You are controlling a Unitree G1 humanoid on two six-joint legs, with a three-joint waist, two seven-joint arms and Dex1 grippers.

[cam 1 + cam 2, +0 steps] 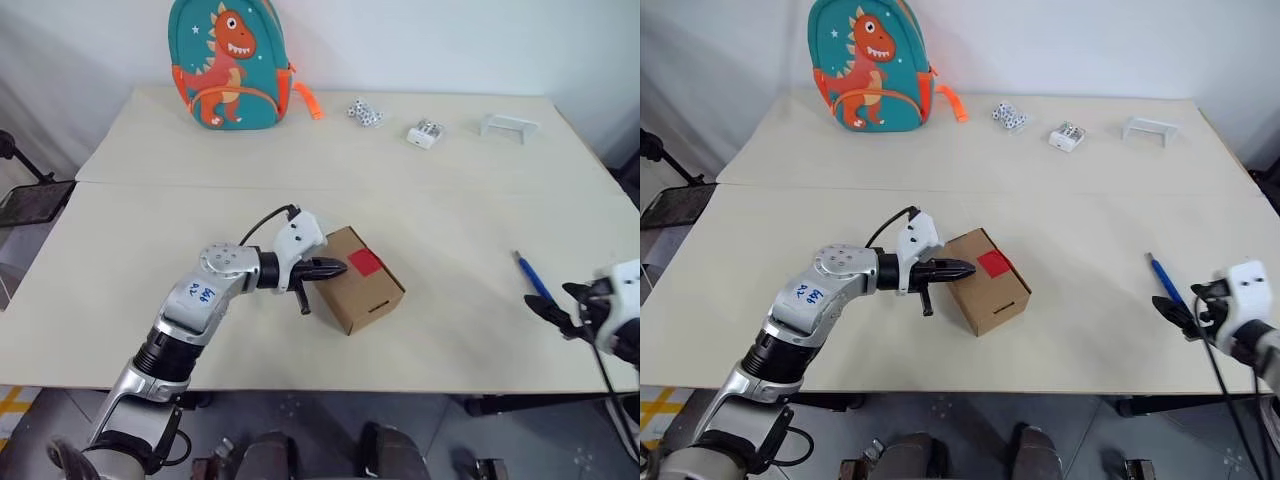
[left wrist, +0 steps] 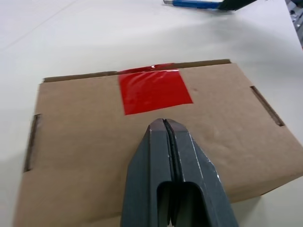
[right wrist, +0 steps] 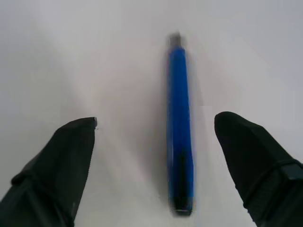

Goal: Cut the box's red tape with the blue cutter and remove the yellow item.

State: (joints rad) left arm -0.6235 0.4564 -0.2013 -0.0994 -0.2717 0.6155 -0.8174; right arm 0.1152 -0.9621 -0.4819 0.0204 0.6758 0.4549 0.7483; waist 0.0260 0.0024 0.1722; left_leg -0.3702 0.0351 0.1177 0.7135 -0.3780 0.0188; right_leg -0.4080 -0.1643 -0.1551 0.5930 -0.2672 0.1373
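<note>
The brown box (image 1: pixel 365 290) sits closed near the middle of the table, with the square of red tape (image 1: pixel 366 263) across its lid seam. My left gripper (image 1: pixel 335 268) is shut and empty, its tip just over the lid on the near side of the tape (image 2: pixel 154 90). The blue cutter (image 1: pixel 533 278) lies flat on the table at the right. My right gripper (image 3: pixel 157 118) is open, its fingers on either side of the cutter (image 3: pixel 180 127) without touching it. The yellow item is hidden.
A teal dinosaur backpack (image 1: pixel 232 65) stands at the table's far left. Small white items (image 1: pixel 365 113), a white block (image 1: pixel 425 133) and a white bracket (image 1: pixel 508 126) lie along the far edge. The table's (image 1: pixel 480 340) right edge runs close to my right gripper.
</note>
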